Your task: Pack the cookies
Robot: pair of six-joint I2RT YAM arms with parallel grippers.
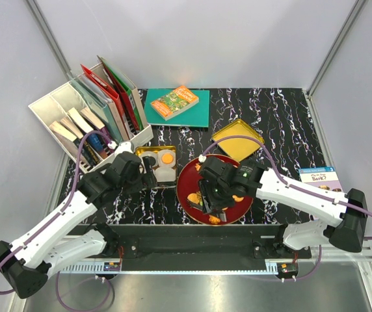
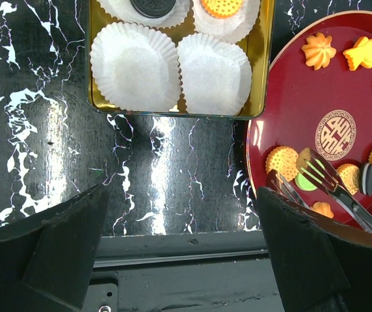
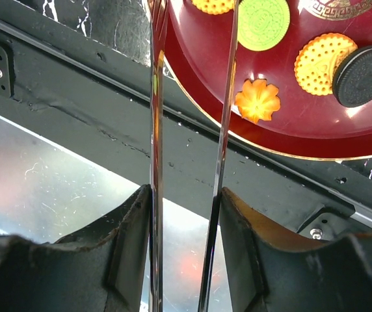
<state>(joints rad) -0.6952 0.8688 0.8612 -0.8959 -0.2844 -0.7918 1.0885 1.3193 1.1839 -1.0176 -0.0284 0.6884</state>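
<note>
With our right gripper (image 3: 185, 208) clamped on the tongs (image 3: 157, 97), we should set both tips around the yellow cookie (image 3: 264, 23) between them before squeezing, while our left gripper (image 2: 179, 224) hangs wide open.

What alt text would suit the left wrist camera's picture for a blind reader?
A gold tin holds four white paper cups, two empty, one with a dark cookie, one with an orange cookie. Right of it, metal tongs reach among cookies on a red plate; the left gripper hangs open below.

We've got most cookies (image 2: 281, 159) lying flat on the red plate (image 2: 290, 97) (round yellow, green, dark, plus orange flowers); two sit in paper cups (image 2: 134, 75) in the tin (image 2: 265, 78).
</note>
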